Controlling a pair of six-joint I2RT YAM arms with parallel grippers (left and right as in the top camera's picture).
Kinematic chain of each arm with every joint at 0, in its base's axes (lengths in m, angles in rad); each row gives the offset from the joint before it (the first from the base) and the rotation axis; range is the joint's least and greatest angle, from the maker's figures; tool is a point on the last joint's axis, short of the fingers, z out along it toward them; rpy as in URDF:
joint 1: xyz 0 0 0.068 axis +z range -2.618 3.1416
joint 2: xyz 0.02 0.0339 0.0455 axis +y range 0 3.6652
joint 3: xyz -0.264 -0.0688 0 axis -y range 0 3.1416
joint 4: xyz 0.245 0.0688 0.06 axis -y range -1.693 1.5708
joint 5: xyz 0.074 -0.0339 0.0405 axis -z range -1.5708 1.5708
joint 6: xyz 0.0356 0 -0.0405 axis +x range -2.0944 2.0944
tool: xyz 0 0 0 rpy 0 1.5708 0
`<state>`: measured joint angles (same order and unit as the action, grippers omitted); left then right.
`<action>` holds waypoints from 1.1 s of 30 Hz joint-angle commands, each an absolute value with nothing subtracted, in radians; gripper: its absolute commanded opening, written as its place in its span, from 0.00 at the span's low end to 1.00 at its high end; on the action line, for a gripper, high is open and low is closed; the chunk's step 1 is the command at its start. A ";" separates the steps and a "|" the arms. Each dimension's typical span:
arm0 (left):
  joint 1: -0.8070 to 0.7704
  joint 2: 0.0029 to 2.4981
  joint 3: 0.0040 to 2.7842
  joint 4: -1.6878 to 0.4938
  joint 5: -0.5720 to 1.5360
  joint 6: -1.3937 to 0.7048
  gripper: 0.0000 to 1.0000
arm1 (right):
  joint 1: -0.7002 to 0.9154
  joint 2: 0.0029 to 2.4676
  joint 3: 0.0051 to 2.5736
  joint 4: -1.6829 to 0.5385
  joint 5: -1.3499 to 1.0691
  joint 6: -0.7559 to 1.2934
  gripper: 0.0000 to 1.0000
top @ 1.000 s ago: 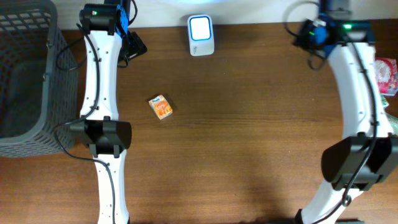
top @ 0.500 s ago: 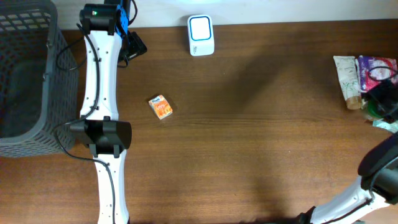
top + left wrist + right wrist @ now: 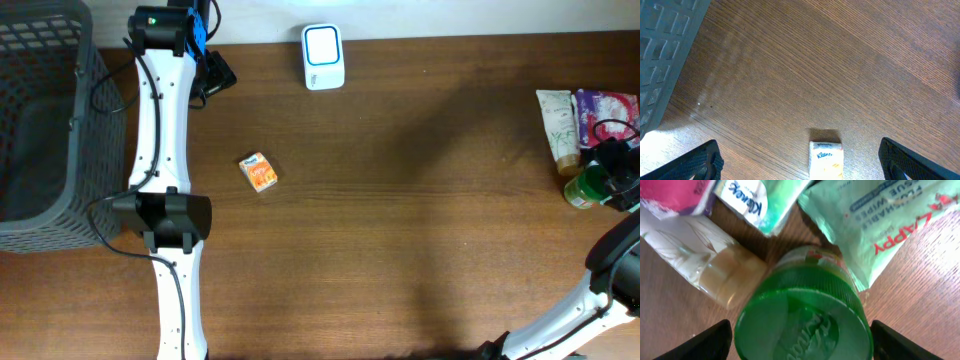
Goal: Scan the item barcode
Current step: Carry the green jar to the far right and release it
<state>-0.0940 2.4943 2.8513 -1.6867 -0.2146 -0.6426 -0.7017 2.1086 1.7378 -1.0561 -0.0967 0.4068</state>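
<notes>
Swung from the back to the right edge of the table [image 3: 420, 220], the right gripper [image 3: 802, 342] straddles the green bottle [image 3: 579, 188] cap, fingers wide, unclamped, clear only in its wrist view. Left gripper [image 3: 802, 161] gapes empty, a tissue pack [image 3: 826, 159] ahead.

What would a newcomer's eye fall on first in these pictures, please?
A green ribbed bottle cap fills the right wrist view, beside a pale green wipes packet. On the brown wooden table, a small orange-and-white packet lies alone left of centre, and a white scanner with a blue-lit face stands at the far edge.
</notes>
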 commanded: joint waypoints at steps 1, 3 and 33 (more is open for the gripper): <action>-0.093 2.491 2.848 -1.688 -0.225 -0.627 0.99 | -0.701 2.079 1.809 -1.107 -0.153 0.401 0.82; -0.093 2.491 2.848 -1.688 -0.225 -0.627 0.99 | -0.699 2.046 1.922 -1.213 -0.211 0.400 0.86; -0.171 2.491 2.819 -1.689 0.381 -0.234 0.99 | -0.002 2.023 2.108 -1.328 0.020 0.164 0.99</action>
<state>-0.1146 2.4947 2.8506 -1.6867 0.2852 -0.3820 0.0467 2.0151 2.1124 -1.3270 -0.0212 0.1722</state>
